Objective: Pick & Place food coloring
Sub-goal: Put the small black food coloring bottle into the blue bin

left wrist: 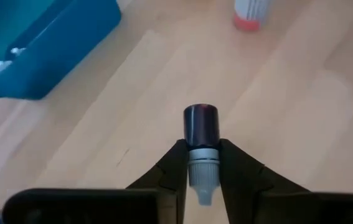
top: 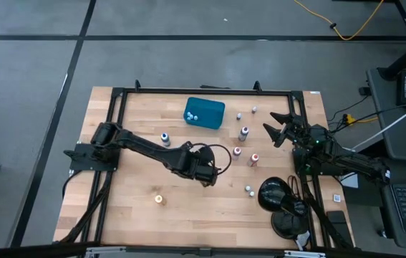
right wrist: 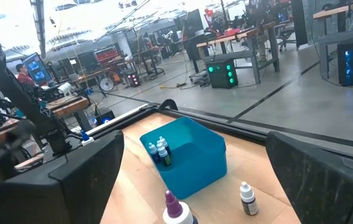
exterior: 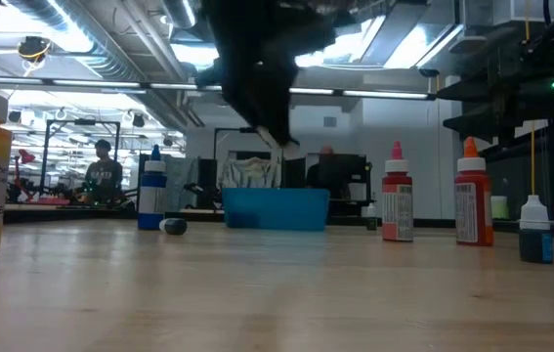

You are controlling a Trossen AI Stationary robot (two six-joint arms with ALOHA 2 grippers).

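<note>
left gripper [left wrist: 204, 177] sits over mid-bench, fingers [left wrist: 170, 171] clamped on a dark vial [left wrist: 202, 127], pinching it at its white cap end so the dark body pokes out ahead. bare wood lies all round it, plenty of room there. the tray [top: 205, 112] sits toward the far edge of the bench [top: 131, 208], a few small bottles already lying inside. just right of the gripper a loose cluster stands: a purple-topped bottle [top: 243, 132], a red one [top: 237, 152] and another red one [top: 254, 159], tighter going on that side. a blue bottle [top: 165, 138] stands close beside the left arm, and an orange bottle [top: 159, 200] is alone toward the near edge, well apart. right gripper [top: 283, 127] waits at the right edge, fingers spread wide, nothing in them.
</note>
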